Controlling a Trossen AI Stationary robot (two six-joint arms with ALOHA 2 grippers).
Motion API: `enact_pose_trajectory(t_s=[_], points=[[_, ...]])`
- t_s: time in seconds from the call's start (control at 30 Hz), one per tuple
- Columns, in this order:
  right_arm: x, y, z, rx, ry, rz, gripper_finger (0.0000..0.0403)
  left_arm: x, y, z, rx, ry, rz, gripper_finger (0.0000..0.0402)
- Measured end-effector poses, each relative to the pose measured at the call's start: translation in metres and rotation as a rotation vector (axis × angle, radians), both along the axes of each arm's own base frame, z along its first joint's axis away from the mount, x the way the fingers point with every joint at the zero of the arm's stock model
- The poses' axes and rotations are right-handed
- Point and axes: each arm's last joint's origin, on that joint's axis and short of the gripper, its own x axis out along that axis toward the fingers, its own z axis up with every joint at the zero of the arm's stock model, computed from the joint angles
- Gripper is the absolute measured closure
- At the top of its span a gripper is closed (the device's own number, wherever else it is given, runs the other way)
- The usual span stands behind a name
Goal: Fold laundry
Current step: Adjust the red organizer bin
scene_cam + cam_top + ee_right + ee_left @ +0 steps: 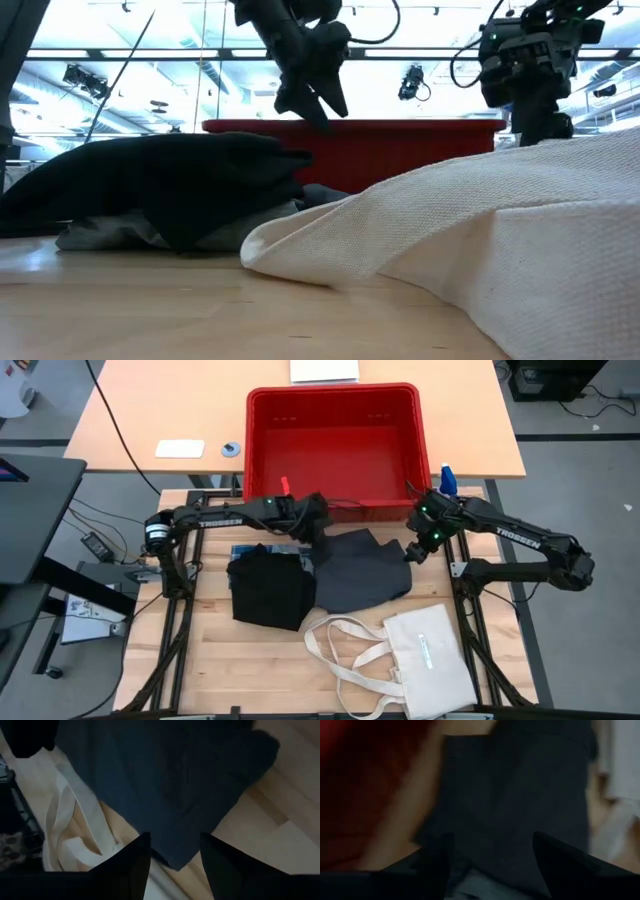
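I'm seeing the laundry sitting mid-bench in the high view: black piece (268, 590) on the left, dark grey piece (362, 570) touching it on the right, and a sliver of blue-white plaid piece (262, 549) peeking out at the black piece's far edge. The cream tote bag (432, 658) is lying near-right, its handles (345, 652) trailing left. The red bin (338, 448) is standing just beyond the bench's far edge.

The low view is adding what the top camera can't: the black piece is piled up over a light blue-grey piece (110, 232), and both grippers are hanging clear above the cloth, touching nothing. The tote is filling the foreground there.

The left gripper (312, 518) is reaching in from the left, hovering over the far edge of the garments by the bin; in the left wrist view its jaws are standing apart, empty, with dark cloth below.

The right gripper (417, 548) is angling in from the right, over the dark grey piece's right corner. The right wrist view is showing its jaws parted, nothing between them, with dark grey cloth and tote handles underneath.
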Motion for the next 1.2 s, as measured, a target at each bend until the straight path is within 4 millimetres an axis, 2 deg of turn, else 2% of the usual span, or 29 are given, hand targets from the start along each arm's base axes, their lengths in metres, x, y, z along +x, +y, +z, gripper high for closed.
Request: enact_pose_trajectory(t_s=[0.1, 0.23, 0.4, 0.57, 0.63, 0.77, 0.93, 1.07, 1.2], points=[[0.002, -0.001, 0.005, -0.134, -0.017, -0.010, 0.0225, 0.000, 0.006, 0.004, 0.058, -0.026, 0.008, 0.0139], [0.010, -0.002, 0.013, -0.234, -0.151, 0.048, 0.0226, 0.003, 0.001, 0.008, 0.099, -0.059, -0.128, 0.0154], [0.026, -0.002, 0.022, -0.261, -0.384, 0.236, 0.0226, 0.004, -0.008, 0.009, -0.050, -0.125, -0.367, 0.0178], [0.048, -0.008, 0.018, -0.189, -0.565, 0.402, 0.0231, 0.002, -0.004, 0.009, -0.164, -0.172, -0.438, 0.0204], [0.058, -0.014, 0.008, -0.173, -0.562, 0.423, 0.0235, 0.002, 0.004, 0.003, -0.212, -0.184, -0.449, 0.0214], [0.079, -0.025, -0.015, -0.070, -0.585, 0.469, 0.0242, 0.000, 0.020, -0.021, -0.318, -0.152, -0.449, 0.0231], [0.094, -0.029, -0.038, 0.033, -0.559, 0.484, 0.0246, 0.001, 0.034, -0.042, -0.370, -0.111, -0.461, 0.0246], [0.098, -0.038, -0.048, -0.063, -0.513, 0.482, 0.0246, -0.005, 0.057, -0.048, -0.233, -0.059, -0.380, 0.0251], [0.102, -0.067, -0.046, -0.242, -0.456, 0.422, 0.0246, -0.017, 0.089, -0.046, -0.157, -0.065, -0.285, 0.0251]])
